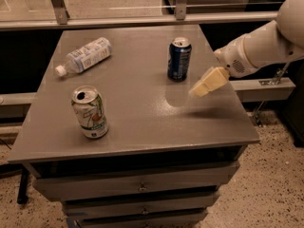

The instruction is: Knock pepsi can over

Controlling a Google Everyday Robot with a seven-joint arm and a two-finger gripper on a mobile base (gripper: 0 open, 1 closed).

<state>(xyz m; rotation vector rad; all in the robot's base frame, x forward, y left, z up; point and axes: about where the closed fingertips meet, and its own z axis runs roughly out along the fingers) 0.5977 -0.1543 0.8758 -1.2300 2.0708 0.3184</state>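
Observation:
The pepsi can (179, 59), dark blue with a silver top, stands upright at the back right of the grey table (137, 122). My gripper (198, 90), with cream-coloured fingers on a white arm that reaches in from the right, hovers over the table just right of and in front of the can. It does not touch the can.
A white-and-green 7UP can (90, 112) stands upright at the front left. A clear plastic bottle with a white cap (84, 55) lies on its side at the back left. The table has drawers below, and its right edge lies under my arm.

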